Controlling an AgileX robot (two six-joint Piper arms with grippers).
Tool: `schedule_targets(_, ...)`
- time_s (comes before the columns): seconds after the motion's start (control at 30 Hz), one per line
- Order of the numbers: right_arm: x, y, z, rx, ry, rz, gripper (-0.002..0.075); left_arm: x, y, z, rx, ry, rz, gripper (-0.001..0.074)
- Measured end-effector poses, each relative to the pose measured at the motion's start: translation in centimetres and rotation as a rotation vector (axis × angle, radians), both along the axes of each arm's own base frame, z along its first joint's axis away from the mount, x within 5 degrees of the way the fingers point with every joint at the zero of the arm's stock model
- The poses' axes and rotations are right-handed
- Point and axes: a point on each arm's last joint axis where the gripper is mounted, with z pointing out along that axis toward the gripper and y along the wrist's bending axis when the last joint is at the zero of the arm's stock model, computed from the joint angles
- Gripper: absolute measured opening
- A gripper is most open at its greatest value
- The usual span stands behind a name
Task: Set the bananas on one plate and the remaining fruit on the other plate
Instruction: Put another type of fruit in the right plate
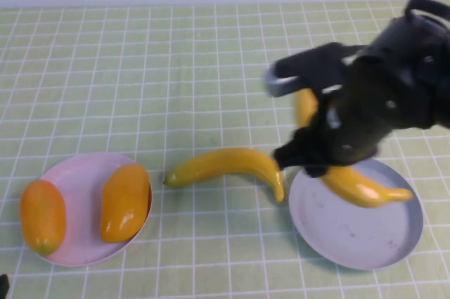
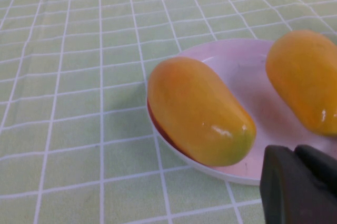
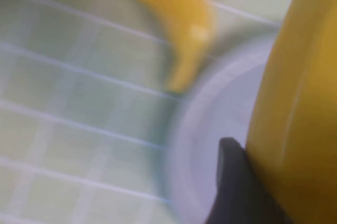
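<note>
Pale green checked tablecloth (image 1: 140, 67) covers the table. Lower left: pale pink plate (image 1: 77, 172) holds two stubby orange mango-like fruits (image 1: 124, 202), one overhanging the left rim. Centre: a long yellow plastic banana (image 1: 225, 165) lies on cloth, its tip beside the grey-blue plate (image 1: 365, 236). Right gripper (image 1: 320, 162) over that plate's upper rim pinches the second banana (image 1: 362, 186); the gripper hides its middle. Left gripper (image 2: 300, 182) beside the pink plate, jaws shut on nothing.

Glossy plastic bananas (image 1: 228, 164) and smooth, shiny mango-like fruits (image 1: 124, 202) sit with matt plates (image 1: 365, 232) on a counter (image 1: 140, 67) covered in checked cloth.
</note>
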Motion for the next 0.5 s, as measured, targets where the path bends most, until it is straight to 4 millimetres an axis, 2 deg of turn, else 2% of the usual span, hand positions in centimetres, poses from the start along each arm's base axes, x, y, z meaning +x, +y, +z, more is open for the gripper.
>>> schedule_targets(0.13, 0.9, -4.7, -2.3, -0.086, 0.096, -0.234, 0.0308, 0.0, 0.0, 0.0, 0.000, 0.000, 0.000, -0.0001)
schedule_targets(0.23, 1.1, -6.7, -4.4, -0.087, 0.160, -0.317, 0.0308, 0.0, 0.0, 0.0, 0.000, 0.000, 0.000, -0.0001)
schedule_targets(0.37, 1.4, -8.4, -6.3, -0.046, 0.177, -0.376, 0.0308, 0.0, 0.0, 0.0, 0.000, 0.000, 0.000, -0.0001)
schedule_targets(0.5, 2.0, -8.6, -7.5, -0.035, 0.187, -0.382, 0.0308, 0.0, 0.0, 0.0, 0.000, 0.000, 0.000, -0.0001)
